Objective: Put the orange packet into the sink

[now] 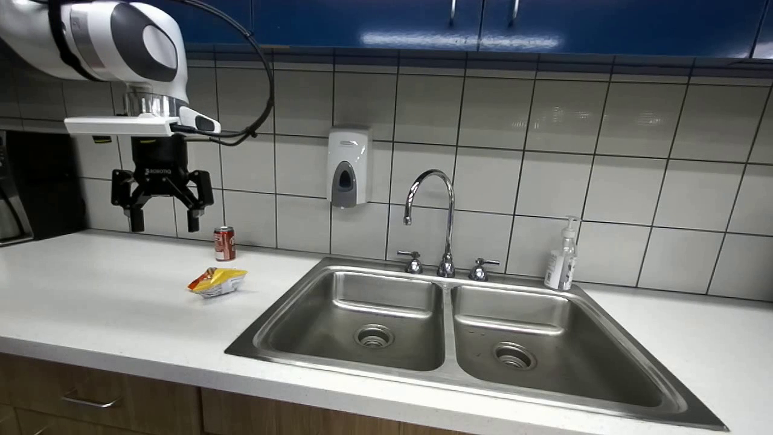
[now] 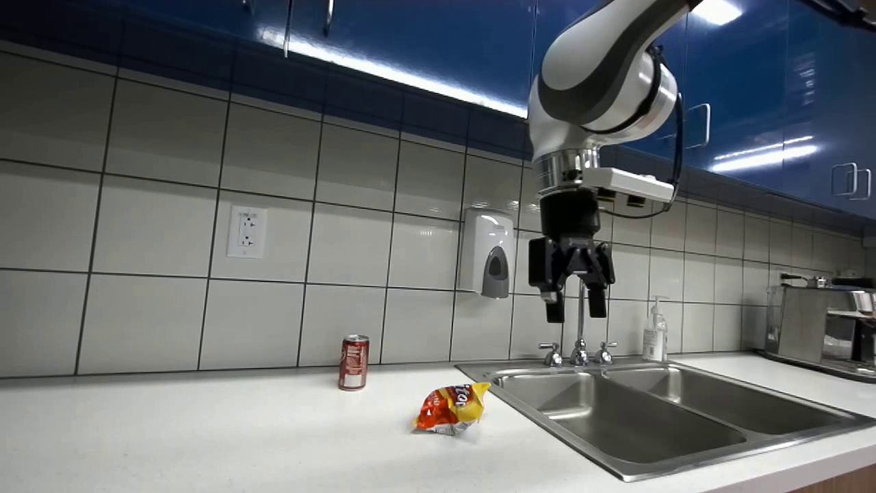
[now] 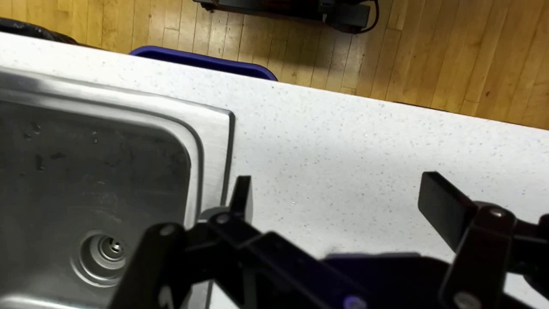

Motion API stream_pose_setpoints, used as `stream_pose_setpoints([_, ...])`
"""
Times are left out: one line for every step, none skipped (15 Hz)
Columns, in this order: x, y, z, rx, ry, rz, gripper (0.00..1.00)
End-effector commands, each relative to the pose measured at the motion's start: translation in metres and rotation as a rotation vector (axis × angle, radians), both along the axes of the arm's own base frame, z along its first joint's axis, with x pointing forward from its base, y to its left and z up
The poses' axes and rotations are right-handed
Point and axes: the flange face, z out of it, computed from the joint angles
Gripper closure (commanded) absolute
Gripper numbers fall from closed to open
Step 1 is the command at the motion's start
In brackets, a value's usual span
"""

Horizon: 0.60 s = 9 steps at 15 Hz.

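The orange packet (image 1: pixel 217 281) is a small crumpled yellow-orange and red bag. It lies on the white counter beside the sink, and also shows in an exterior view (image 2: pixel 452 409). It is out of the wrist view. The steel double-basin sink (image 1: pixel 448 329) has a chrome gooseneck faucet (image 1: pixel 450 232); its rim also shows in an exterior view (image 2: pixel 547 419) and in the wrist view (image 3: pixel 214 141). My gripper (image 1: pixel 165 225) is open and empty, high above the counter, apart from the packet. Its fingers (image 3: pixel 336 184) are spread wide over bare counter beside the sink edge.
A red can (image 1: pixel 224 244) stands behind the packet near the tiled wall. A soap dispenser (image 1: pixel 349 166) hangs on the wall. A pump bottle (image 1: pixel 561 263) stands on the sink's back right corner. Blue cabinets (image 1: pixel 368 24) hang above. A steel appliance (image 2: pixel 821 322) stands beyond the sink.
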Motion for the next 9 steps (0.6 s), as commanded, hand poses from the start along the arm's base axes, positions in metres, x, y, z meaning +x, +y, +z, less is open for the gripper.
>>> stream_pose_setpoints([0.030, 0.038, -0.012, -0.019, 0.010, 0.047, 0.00])
stream_pose_setpoints([0.035, 0.042, -0.016, -0.016, 0.013, 0.055, 0.00])
stream_pose_setpoints([0.038, 0.044, -0.021, -0.013, 0.017, 0.059, 0.00])
stream_pose_setpoints([0.042, 0.043, -0.027, -0.020, 0.024, 0.059, 0.00])
stream_pose_setpoints([0.045, 0.041, -0.033, -0.020, 0.028, 0.065, 0.00])
stream_pose_setpoints([0.049, 0.039, -0.040, -0.032, 0.034, 0.067, 0.00])
stream_pose_setpoints([0.052, 0.036, -0.046, -0.039, 0.032, 0.078, 0.00])
stream_pose_setpoints([0.057, 0.034, -0.050, -0.046, 0.034, 0.089, 0.00])
stream_pose_setpoints([0.060, 0.032, -0.055, -0.050, 0.041, 0.097, 0.00])
